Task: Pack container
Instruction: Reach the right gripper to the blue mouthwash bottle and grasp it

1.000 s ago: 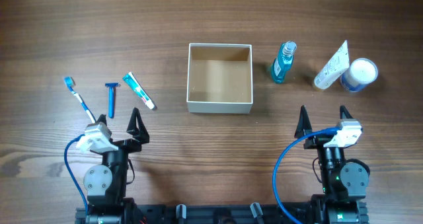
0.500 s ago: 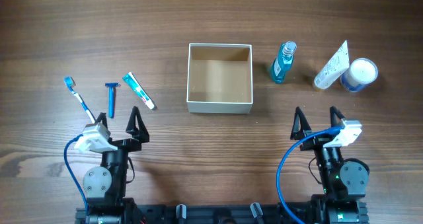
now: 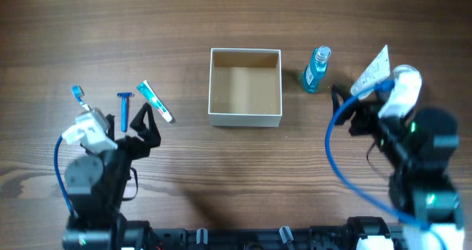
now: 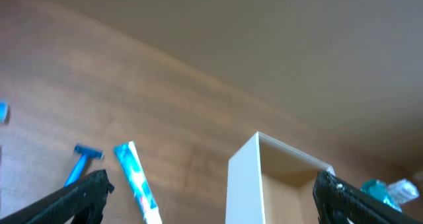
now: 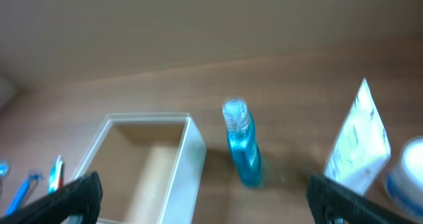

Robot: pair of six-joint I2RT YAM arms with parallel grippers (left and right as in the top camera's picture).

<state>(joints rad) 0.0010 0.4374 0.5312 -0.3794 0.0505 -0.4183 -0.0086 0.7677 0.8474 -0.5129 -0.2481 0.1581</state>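
Blue bottle [image 3: 317,69] just R of container [image 3: 245,117], tube [image 3: 374,67] beyond.

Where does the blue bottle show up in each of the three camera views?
Overhead: blue bottle upper right of centre, just right of the box.
Left wrist: bottle at the bottom right corner, partly cut off.
Right wrist: bottle near the centre, upright.
Shared landmark: the box, on the bottle's left in every view.
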